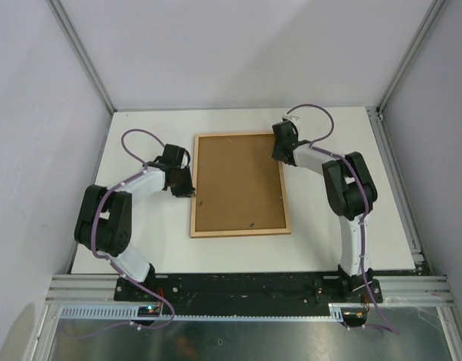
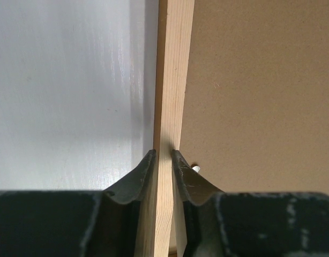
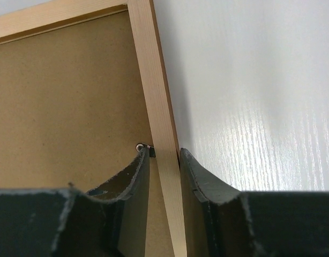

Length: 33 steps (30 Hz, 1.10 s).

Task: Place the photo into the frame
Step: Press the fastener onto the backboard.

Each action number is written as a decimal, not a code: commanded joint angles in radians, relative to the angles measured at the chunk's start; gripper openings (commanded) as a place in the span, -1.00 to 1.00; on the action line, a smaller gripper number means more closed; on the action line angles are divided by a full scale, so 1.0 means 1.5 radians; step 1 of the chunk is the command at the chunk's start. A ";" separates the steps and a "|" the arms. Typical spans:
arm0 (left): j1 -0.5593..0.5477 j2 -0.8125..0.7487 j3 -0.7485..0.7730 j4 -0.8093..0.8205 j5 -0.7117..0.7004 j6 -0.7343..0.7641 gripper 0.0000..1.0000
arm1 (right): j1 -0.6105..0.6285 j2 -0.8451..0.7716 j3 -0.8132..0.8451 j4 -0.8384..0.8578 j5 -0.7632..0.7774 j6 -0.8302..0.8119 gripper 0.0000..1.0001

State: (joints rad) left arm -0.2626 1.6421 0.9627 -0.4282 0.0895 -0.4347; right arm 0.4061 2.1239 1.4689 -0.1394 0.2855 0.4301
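Observation:
The frame [image 1: 239, 232] lies flat on the white table with its light wood face up, and a brown backing board [image 1: 238, 184] fills it. The photo is hidden from every view. My left gripper [image 1: 187, 189] is at the middle of the frame's left rail. In the left wrist view it [image 2: 163, 155] is shut on that rail [image 2: 174, 80], one finger on each side. My right gripper [image 1: 280, 147] is near the top right corner. In the right wrist view it [image 3: 164, 152] straddles the right rail [image 3: 151, 69], and both tips press against it.
A small metal clip [image 3: 139, 146] sits on the backing board [image 3: 62, 107] right at my right gripper's inner fingertip. A white pin [image 2: 196, 168] shows beside my left gripper's inner finger. Enclosure walls and aluminium posts ring the table [image 1: 344, 226].

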 commanded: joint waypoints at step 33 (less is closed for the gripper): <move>-0.108 0.007 0.033 -0.085 -0.111 0.070 0.03 | -0.039 -0.033 -0.043 -0.033 -0.165 -0.076 -1.00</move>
State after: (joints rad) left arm -0.4194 1.6314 0.9676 -0.5491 -0.0566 -0.3561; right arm 0.3443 2.0823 1.4231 -0.1421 0.0887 0.3199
